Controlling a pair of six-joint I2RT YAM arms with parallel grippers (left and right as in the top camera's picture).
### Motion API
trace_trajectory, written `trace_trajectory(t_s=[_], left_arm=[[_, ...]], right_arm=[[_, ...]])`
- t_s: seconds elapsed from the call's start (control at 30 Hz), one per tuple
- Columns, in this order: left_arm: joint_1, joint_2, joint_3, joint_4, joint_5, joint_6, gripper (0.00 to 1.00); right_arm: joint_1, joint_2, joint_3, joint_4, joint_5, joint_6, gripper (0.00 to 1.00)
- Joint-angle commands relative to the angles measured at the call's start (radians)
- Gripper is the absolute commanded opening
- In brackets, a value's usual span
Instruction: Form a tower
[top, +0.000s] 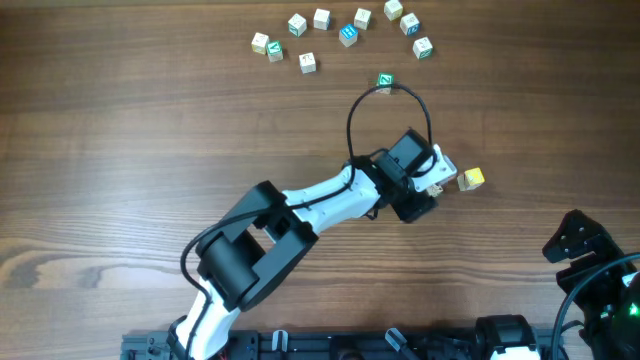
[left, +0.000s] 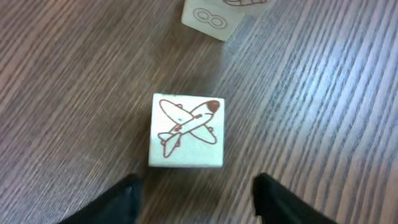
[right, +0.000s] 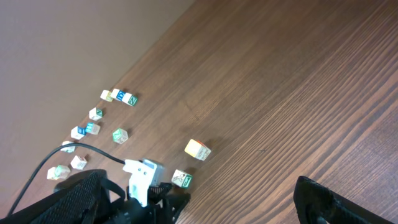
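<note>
Dark wood-grain tabletop. Tower: none standing yet. Nearest piece: airplane cube, pale wood, lying flat near yellow-topped cube; likely light, rigid, smooth, so best gripped on opposite side faces. Left fingers spread, just short of it. Right fingers spread, empty.

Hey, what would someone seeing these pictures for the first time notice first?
First the pale wooden cube with a reddish-brown airplane drawing, lying on the dark wooden table just ahead of the left arm's black fingers, which stand apart and do not touch it. A yellow-faced wooden cube sits a short way from it, to the right. At the far side, an arc of loose small wooden cubes catches the eye.
</note>
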Motion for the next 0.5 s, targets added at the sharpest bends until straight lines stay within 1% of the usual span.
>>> trace_trajectory(t_s=[0.0,0.07,0.13,0.17,0.2,0.23,0.37,0.43,0.47], left_arm=[[0.004,0.010,-0.003,0.003,-0.008,0.002,0.53],[0.004,0.010,-0.003,0.010,-0.011,0.002,0.49],[0.003,0.010,-0.003,0.016,-0.011,0.001,0.48],[0.003,0.010,-0.003,0.019,-0.011,0.000,0.52],[0.003,0.010,-0.003,0.026,-0.010,-0.002,0.61],[0.003,0.010,-0.003,0.031,-0.011,-0.002,0.64],[0.003,0.010,-0.003,0.075,-0.011,-0.002,0.70],[0.003,0.012,-0.003,0.103,-0.011,-0.002,0.68],[0.003,0.015,-0.003,0.111,-0.010,-0.002,0.64]], right_arm=[[0.000,0.000,-0.009,0.002,-0.008,0.010,0.99],[0.000,0.000,-0.009,0.002,-0.007,0.010,0.99],[0.000,0.000,-0.009,0.002,-0.007,0.010,0.99],[0.000,0.000,-0.009,0.002,-0.007,0.010,0.99],[0.000,0.000,-0.009,0.002,-0.007,0.010,0.99],[0.000,0.000,-0.009,0.002,-0.007,0.010,1.00],[0.000,0.000,-0.009,0.002,-0.007,0.010,0.99],[0.000,0.000,-0.009,0.002,-0.008,0.010,0.99],[0.000,0.000,-0.009,0.001,-0.007,0.010,0.99]])
